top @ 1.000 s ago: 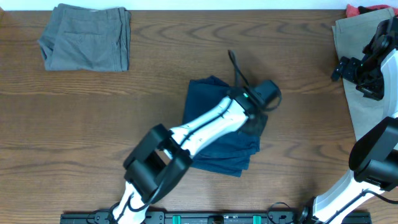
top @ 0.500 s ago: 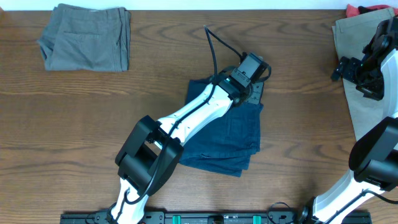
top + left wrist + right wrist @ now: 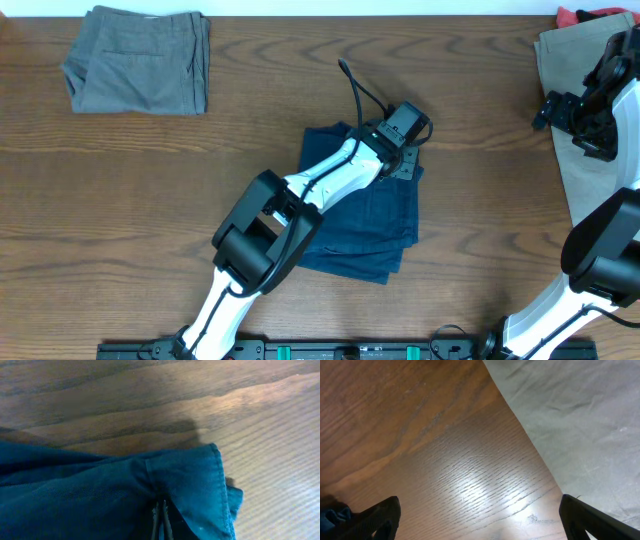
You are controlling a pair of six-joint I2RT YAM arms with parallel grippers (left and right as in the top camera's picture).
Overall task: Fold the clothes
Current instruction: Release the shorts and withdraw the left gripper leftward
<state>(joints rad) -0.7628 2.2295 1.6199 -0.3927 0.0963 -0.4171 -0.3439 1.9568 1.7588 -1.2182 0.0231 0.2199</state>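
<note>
Closest in, the navy shorts fill about the lower half of the left wrist view, and the left gripper is down on them. Only two thin finger edges show at the bottom of the frame, pressed close together and resting on top of the cloth, not pinching it. The right gripper shows just two dark fingertips at the lower corners of its view, spread wide over bare table and holding nothing. The tan shorts fill the upper right of that view, cut off by the frame.

From above, a black rail runs along the near edge. The left arm lies diagonally across the navy shorts at mid-table and covers their middle. Its gripper sits at their far right corner, with a black cable looping beyond it. The wood is brown, grained and glossy. Open wood lies left of the navy pair and between it and the tan pair at the right edge, where the right gripper hovers. At the far left, grey-olive shorts lie folded, well apart. A red cloth peeks in at the far right corner, mostly out of frame.
</note>
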